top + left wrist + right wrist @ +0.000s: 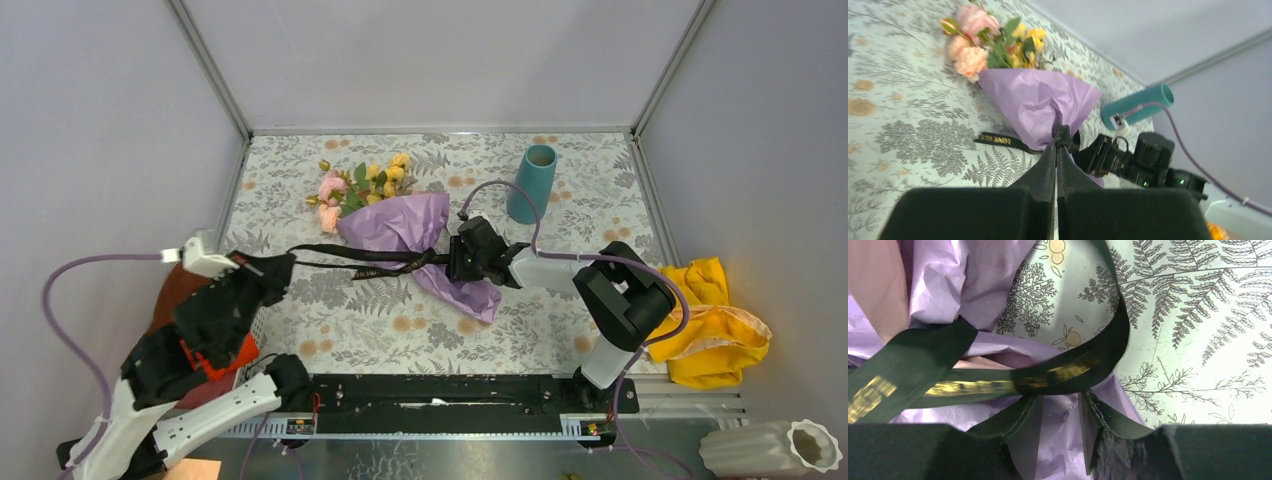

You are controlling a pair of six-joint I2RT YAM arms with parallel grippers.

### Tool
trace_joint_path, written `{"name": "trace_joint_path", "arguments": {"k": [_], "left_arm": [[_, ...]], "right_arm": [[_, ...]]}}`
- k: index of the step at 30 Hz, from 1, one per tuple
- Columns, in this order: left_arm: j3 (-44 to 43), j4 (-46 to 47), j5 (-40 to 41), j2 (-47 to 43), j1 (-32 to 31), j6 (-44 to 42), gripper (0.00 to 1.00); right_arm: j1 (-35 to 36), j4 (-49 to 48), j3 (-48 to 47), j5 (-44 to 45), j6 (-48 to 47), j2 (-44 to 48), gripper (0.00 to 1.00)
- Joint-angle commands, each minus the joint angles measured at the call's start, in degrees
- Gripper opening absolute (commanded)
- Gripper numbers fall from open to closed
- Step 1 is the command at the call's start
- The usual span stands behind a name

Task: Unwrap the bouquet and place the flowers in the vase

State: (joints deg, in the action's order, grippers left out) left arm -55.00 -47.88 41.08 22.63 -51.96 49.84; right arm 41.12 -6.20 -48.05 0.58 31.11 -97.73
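The bouquet point(400, 225) lies on its side mid-table, its pink and yellow flowers point(362, 185) pointing to the far left out of lilac paper point(1040, 102). A black ribbon point(350, 255) with gold lettering runs taut from the bouquet's neck to my left gripper point(283, 262), which is shut on its end point(1059, 137). A loose ribbon end point(998, 141) lies flat on the cloth. My right gripper point(455, 258) is part open around the paper-wrapped neck point(1063, 397), with the ribbon point(973, 387) looping just past its fingertips. The teal vase point(532, 183) stands upright behind the right gripper.
A yellow cloth point(715, 320) lies off the table's right edge. A white ribbed vase point(770, 450) lies at the near right corner. A red and brown object point(215, 355) sits under my left arm. Grey walls close in the floral tablecloth point(330, 320) on three sides.
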Motion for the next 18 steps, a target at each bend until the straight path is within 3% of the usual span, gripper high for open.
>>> {"name": "trace_joint_path", "arguments": {"k": [1,6,10,13,18], "left_arm": [[-7.7,-15.7,11.7,-3.3,0.4,7.5,0.01],[-11.6,-25.1,17.4,-6.1,1.0,12.9,0.0],[-13.3,-32.7,20.2,-1.8,5.0,16.3,0.0],[-12.5,-32.0,19.2,0.9,5.5,15.9,0.0],[-7.3,-24.3,16.9,-1.9,5.5,11.2,0.06]], "right_arm": [[0.4,4.4,-1.2,3.8,-1.4,-1.0,0.4],[0.4,5.7,-1.6,5.1,-1.6,-0.6,0.41],[1.0,7.4,-1.2,5.7,-1.7,5.1,0.41],[2.1,9.0,-1.1,7.2,-2.3,13.1,0.44],[3.4,11.6,-3.0,4.9,-2.9,22.2,0.49]]}}
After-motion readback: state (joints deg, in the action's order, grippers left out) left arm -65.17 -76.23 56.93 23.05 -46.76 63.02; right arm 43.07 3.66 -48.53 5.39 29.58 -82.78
